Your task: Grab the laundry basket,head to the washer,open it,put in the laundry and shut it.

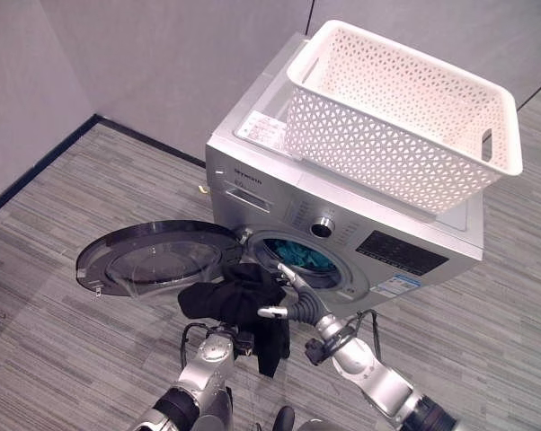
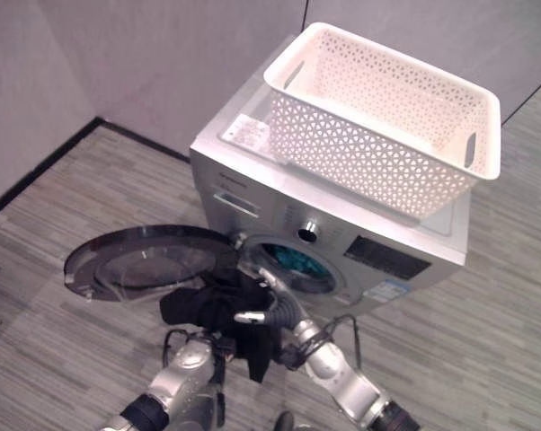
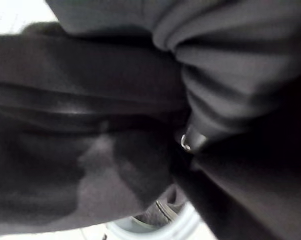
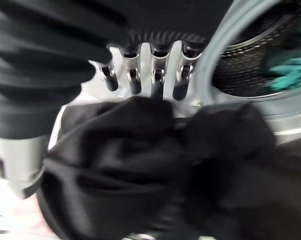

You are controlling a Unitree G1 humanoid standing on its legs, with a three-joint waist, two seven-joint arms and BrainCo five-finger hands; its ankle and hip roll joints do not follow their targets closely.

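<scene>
Black garment (image 1: pixel 239 305) bunched before washer (image 1: pixel 342 224) opening (door open); right robot hand (image 1: pixel 293 301) fingers open; left robot hand grips it.

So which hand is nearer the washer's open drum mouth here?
Right. The right hand reaches up to the rim of the drum opening, fingers open. The left hand sits lower, under the black garment, nearer the open door.

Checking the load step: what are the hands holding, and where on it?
A black garment, bunched before the washer opening. The right hand is open, not gripping it; the left hand, under the cloth, grips it.
</scene>
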